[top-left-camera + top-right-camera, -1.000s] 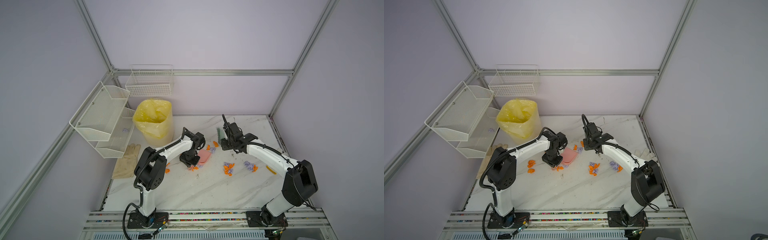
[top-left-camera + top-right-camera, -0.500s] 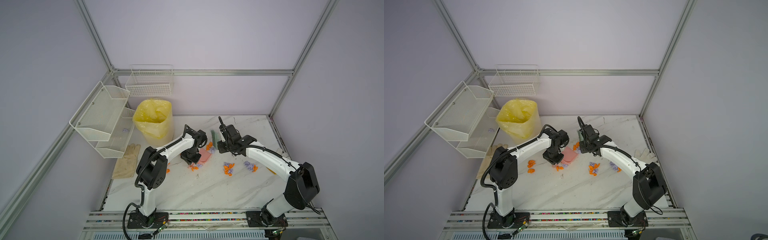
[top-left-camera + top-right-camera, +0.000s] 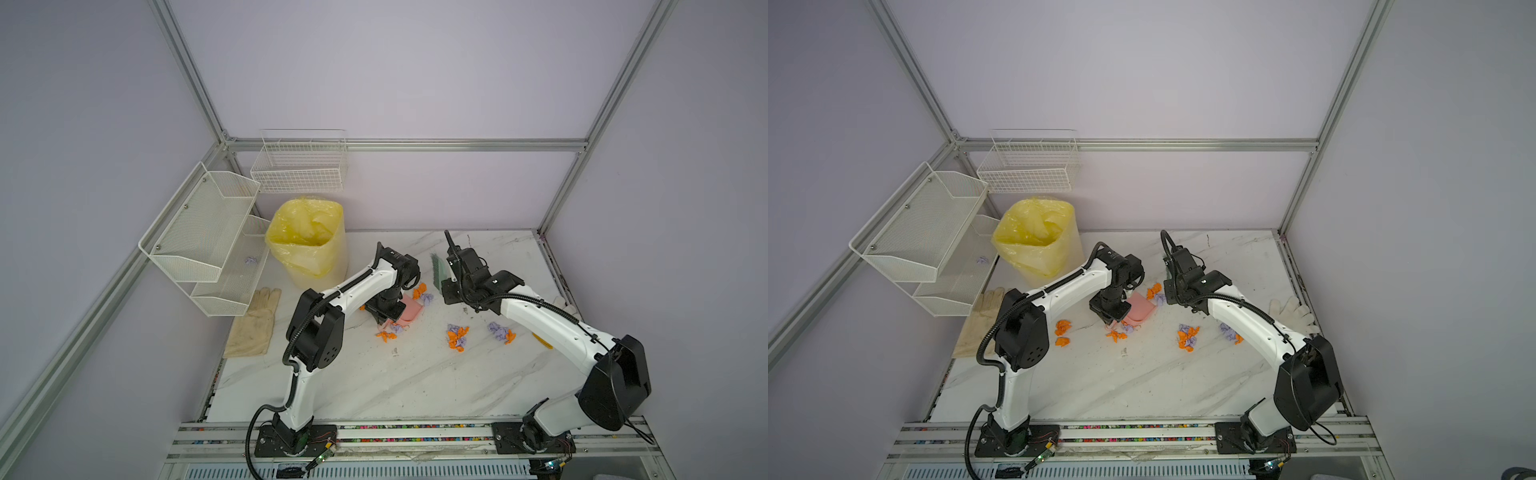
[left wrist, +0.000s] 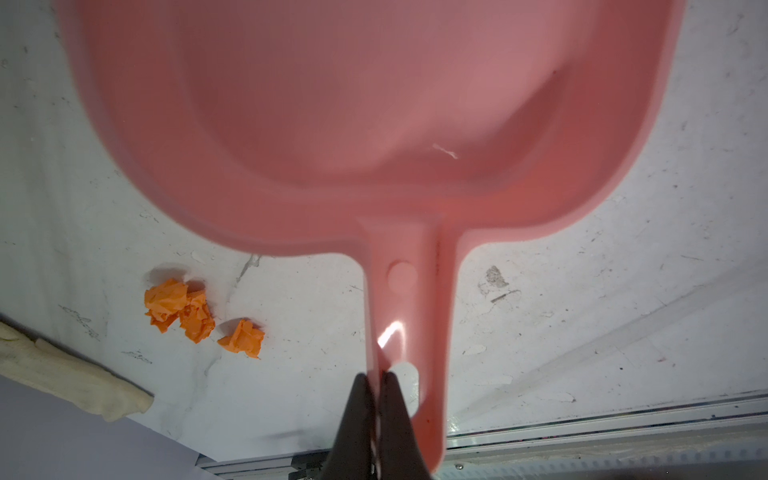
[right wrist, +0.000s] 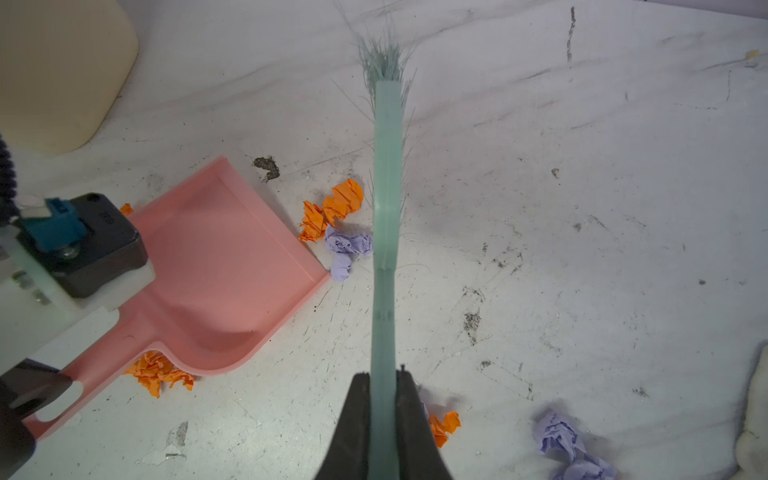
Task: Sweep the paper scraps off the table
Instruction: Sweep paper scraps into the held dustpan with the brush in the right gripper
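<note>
Pretty bare setup here: plain pale lilac walls (image 3: 395,75) boxed in by aluminium posts (image 3: 189,70), lit soft and even. White mesh racks (image 3: 199,232) hang on the left wall, a wire basket (image 3: 299,166) on the back wall, and a bin (image 3: 309,245) lined with a yellow bag stands at the back left corner of the marble-look table (image 3: 395,386).

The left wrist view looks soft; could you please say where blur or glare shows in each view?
Left wrist: the pink dustpan is blurred, with a glare streak on its handle; the paper scraps are sharp. Right wrist: the green brush is soft near the fingers. Both top views: even light, faint shadows.
</note>
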Available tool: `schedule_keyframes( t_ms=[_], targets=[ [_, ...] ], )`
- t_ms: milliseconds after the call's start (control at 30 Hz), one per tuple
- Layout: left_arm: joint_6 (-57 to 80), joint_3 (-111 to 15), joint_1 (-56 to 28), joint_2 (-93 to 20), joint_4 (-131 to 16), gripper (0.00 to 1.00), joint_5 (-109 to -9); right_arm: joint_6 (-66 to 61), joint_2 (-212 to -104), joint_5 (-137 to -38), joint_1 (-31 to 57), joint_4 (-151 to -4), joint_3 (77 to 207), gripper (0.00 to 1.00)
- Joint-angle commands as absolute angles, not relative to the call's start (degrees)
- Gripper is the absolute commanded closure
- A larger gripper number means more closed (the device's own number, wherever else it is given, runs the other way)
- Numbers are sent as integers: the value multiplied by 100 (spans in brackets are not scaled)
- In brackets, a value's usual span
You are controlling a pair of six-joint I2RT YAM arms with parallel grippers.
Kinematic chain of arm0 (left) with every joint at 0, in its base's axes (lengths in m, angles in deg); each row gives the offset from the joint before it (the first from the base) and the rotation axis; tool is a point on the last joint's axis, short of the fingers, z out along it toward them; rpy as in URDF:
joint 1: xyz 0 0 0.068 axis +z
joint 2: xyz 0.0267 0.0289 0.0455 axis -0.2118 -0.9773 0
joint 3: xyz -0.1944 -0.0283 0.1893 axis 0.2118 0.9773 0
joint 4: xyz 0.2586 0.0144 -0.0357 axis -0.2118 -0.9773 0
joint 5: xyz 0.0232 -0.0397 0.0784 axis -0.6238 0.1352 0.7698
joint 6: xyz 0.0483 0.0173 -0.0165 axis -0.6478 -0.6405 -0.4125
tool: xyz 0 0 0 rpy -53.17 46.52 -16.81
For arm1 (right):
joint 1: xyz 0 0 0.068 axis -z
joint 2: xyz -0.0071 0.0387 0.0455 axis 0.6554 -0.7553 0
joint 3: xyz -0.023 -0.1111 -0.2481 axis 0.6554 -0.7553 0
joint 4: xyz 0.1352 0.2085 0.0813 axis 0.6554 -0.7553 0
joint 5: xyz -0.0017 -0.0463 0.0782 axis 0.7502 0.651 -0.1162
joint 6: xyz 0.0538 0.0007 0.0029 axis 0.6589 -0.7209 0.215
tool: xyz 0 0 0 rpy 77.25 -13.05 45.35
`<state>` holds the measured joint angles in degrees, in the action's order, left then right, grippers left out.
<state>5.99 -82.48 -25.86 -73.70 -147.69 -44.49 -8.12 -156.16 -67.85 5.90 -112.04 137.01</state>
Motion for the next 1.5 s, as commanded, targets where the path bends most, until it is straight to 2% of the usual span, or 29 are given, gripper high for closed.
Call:
schedule_keyframes(
  t_ms=[0, 267, 633, 800, 1100, 1333, 1467],
  targets=[
    [488, -8974, -2633, -7395, -15115, 100, -4367, -806, -15742, -6717, 579, -11316, 13578, 100],
    [472, -9121, -2640, -7603, -15187, 100, -4403, -899, -15886, -7330, 569, -11046, 13408, 100],
    [408, -9018, -2632, -7650, -15165, 100, -4436, -638, -15216, -8669, 421, -10548, 13398, 100],
    [443, -8888, -2628, -7646, -15052, 100, -4473, -530, -15186, -7947, 429, -10674, 13577, 100],
    [400, -8713, -2609, -7622, -14910, 100, -4535, -758, -16318, -6215, 483, -11110, 14196, 100],
    [369, -8424, -2517, -7617, -14675, 100, -4689, -1302, -16905, -5823, 473, -11128, 14553, 100],
    [356, -8346, -2469, -7662, -14555, 100, -4806, -1495, -17076, -6244, 435, -11085, 14488, 100]
  ],
)
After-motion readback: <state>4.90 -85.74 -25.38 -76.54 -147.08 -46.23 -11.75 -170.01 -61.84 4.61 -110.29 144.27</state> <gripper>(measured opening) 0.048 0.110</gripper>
